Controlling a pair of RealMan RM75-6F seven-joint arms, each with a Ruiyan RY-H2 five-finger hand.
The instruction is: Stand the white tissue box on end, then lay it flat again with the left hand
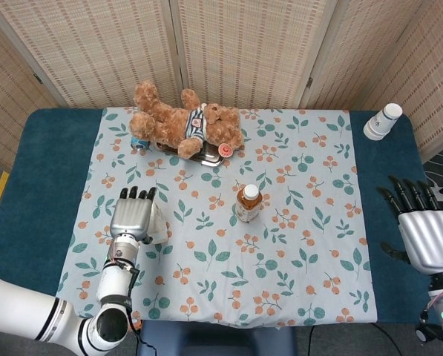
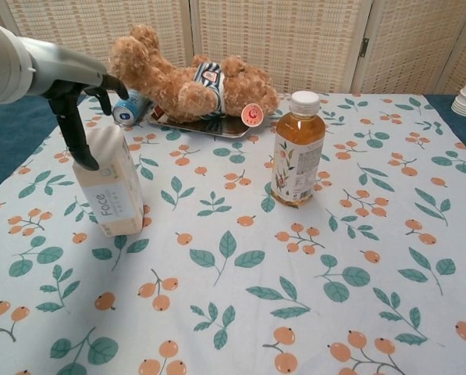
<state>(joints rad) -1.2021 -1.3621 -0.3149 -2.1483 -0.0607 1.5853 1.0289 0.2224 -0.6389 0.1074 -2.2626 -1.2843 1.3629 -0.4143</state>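
The left hand [image 2: 80, 117] grips the top of the upright tissue box [image 2: 112, 191], printed "Face", while the right hand [image 1: 425, 233] hovers above the table's right edge, fingers spread wide.

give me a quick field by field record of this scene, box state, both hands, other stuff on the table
tissue box: white tissue box stands on end, leaning slightly, on the floral cloth
left hand: left hand sits over the box top, a dark finger down its far-left side
right hand: right hand holds nothing, fingers apart, at the table's right edge
bottle: tea bottle upright, mid-table, apart from the box
teddy bear: teddy bear lying on a metal tray at the back
can: blue can on its side beside the bear
cups: paper cups at the back right corner
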